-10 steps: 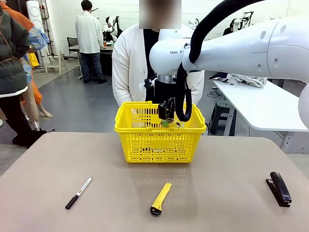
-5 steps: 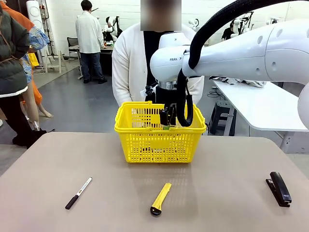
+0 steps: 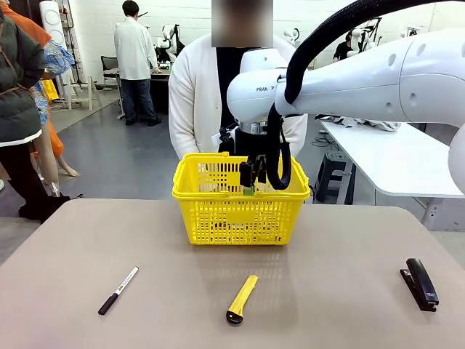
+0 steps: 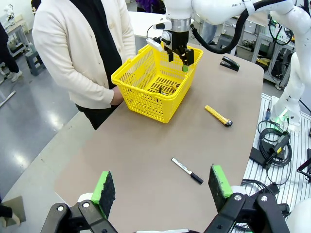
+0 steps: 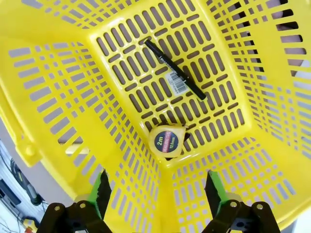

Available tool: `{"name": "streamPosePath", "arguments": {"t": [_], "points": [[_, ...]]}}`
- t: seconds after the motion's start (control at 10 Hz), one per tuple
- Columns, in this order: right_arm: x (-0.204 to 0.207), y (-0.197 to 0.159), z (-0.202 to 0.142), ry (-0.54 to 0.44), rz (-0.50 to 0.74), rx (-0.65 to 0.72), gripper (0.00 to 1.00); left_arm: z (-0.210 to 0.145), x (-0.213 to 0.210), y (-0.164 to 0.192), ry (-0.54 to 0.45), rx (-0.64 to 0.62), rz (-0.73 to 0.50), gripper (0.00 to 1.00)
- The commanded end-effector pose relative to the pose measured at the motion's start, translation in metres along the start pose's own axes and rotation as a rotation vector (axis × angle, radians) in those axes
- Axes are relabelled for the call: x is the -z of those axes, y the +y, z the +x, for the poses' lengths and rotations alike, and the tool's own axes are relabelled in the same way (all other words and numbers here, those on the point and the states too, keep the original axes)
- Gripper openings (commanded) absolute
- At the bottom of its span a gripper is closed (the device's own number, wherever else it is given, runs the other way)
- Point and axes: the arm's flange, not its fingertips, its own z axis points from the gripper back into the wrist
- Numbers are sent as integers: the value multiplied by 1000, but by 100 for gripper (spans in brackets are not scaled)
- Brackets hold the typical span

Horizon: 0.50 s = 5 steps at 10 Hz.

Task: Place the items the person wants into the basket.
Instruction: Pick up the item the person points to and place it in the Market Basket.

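The yellow basket (image 3: 218, 218) stands at the table's far side, in front of the person (image 3: 195, 94) in a white cardigan. My right gripper (image 3: 248, 180) hangs open just inside its rim. Straight below it, in the right wrist view, the round yellow-and-black tape measure (image 5: 166, 141) lies free on the basket floor (image 5: 53, 77), with the slim black pen (image 5: 176, 71) beyond it. The black stapler (image 3: 420, 283) lies at the table's right front. My left gripper (image 4: 162, 184) is open and empty, high above the near table, far from the basket (image 4: 146, 99).
A black-and-white marker (image 3: 118, 290) lies at the front left and a long yellow utility knife (image 3: 242, 298) at the front middle. Bare table surrounds them. My right arm (image 3: 349, 73) spans from the right over the basket.
My right gripper's jaws have spread open over the basket and the arm has shifted slightly. Nothing on the table has moved.
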Motion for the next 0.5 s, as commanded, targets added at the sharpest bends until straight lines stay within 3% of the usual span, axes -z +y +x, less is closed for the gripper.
{"name": "streamPosePath", "arguments": {"t": [0.0, 0.2, 0.4], "points": [[-5, -2, -4, -15, -25, -11, 100, 1, -2, 0, -1, 1, -10, 100], [-24, 10, -12, -14, -30, -5, 100, 1, -2, 0, -1, 1, -10, 100], [-89, 43, -60, -33, -100, 40, 100, 1, -2, 0, -1, 1, -10, 100]]}}
